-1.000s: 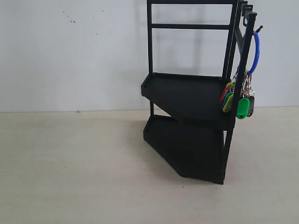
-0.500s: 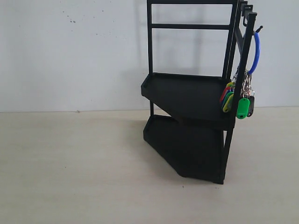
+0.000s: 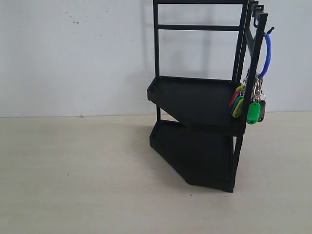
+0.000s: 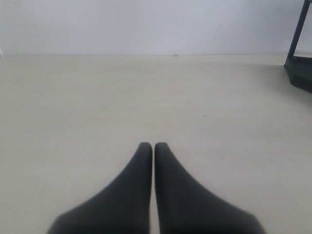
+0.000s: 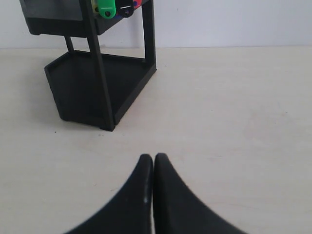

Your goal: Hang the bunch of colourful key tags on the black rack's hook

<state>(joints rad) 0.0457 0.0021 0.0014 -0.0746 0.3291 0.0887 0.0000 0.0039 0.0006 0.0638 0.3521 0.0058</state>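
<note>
The colourful key tag bunch (image 3: 248,103) hangs by its blue loop (image 3: 266,54) from the hook (image 3: 269,31) on the right side of the black rack (image 3: 197,105). Green and black tags of the colourful key tag bunch (image 5: 114,8) peek in at the edge of the right wrist view, above the black rack (image 5: 97,87). My right gripper (image 5: 153,157) is shut with nothing in it, low over the table and well short of the rack. My left gripper (image 4: 153,146) is shut and empty too, with only a corner of the black rack (image 4: 300,68) in its view. Neither gripper shows in the exterior view.
The rack stands on a pale table (image 3: 78,175) close to a white wall (image 3: 73,53). Nothing else lies on the table in any view.
</note>
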